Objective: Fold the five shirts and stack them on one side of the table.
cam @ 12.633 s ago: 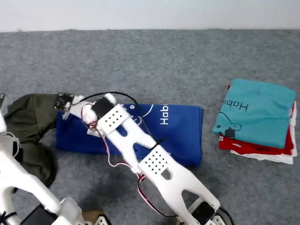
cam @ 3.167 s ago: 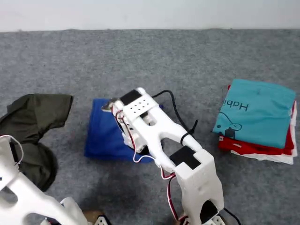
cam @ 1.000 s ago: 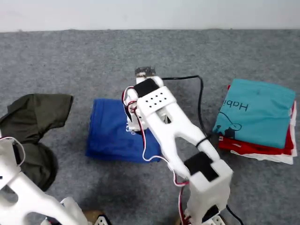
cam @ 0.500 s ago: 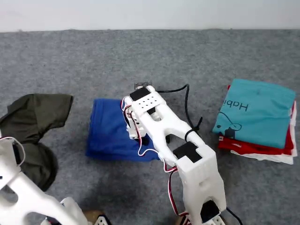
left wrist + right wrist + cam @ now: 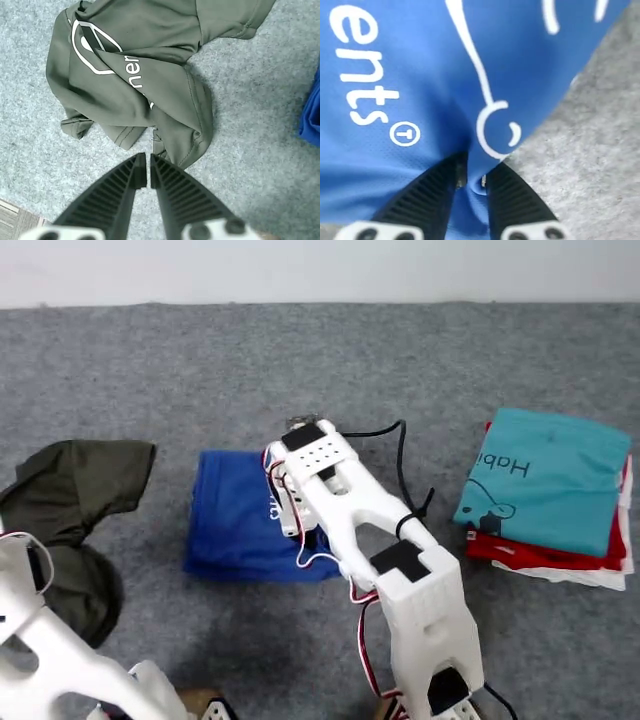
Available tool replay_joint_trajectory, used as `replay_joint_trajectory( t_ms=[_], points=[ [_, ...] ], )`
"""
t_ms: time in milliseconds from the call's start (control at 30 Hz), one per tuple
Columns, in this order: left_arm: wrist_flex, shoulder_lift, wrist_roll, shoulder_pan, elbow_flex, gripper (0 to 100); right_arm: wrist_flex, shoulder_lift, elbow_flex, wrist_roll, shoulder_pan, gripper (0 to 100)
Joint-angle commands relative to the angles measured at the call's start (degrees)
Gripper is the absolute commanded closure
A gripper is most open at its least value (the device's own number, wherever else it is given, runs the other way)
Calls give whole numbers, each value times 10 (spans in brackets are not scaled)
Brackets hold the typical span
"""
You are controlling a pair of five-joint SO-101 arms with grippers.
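Nearest the arms' bases, the left gripper (image 5: 148, 172) hangs above the grey table (image 5: 350, 360) with its fingers drawn almost together and nothing between them, just short of the crumpled olive shirt (image 5: 145, 65), which lies unfolded at the table's left side. A little farther in, the right gripper (image 5: 472, 177) is down on the folded blue shirt (image 5: 235, 520), its fingers clenched on a pinch of blue cloth close to one of the packet's edges, with bare table just beside that edge. Judging from the high view, this looks like the side of the packet that faces the stack, though the arm covers the exact spot. The blue shirt lies mid-table as a compact, roughly square packet, its near and far edges running across the table. Off to the right and slightly farther back sits the stack: a teal shirt (image 5: 550, 480) on top, a red shirt (image 5: 520, 552) under it and a white shirt (image 5: 590, 578) at the bottom, well apart from the blue packet with open table between. So the coming move probably turns on one direction: the stack lies to the right of the gripped edge, and the right arm is both nearer to it and already holding the cloth, so carrying the packet sideways onto the teal shirt falls to that arm.
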Motion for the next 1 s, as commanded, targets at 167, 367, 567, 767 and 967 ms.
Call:
replay_joint_trajectory(
  t_ms=[167, 367, 567, 767, 967],
  points=[
    [4, -11, -2, -2, -2, 977, 71, -102, 8, 171, 97, 989],
    [2, -11, -3, -1, -2, 977, 34, -153, 7, 516, 215, 990],
    [2, -11, -3, -1, -2, 977, -64, -145, 7, 844, 254, 990],
    [1, -11, -3, -1, -2, 977, -252, -131, 7, 1026, 238, 990],
    [1, -9, -3, -1, -2, 977, -427, -95, 8, 1091, 199, 987]
  ],
)
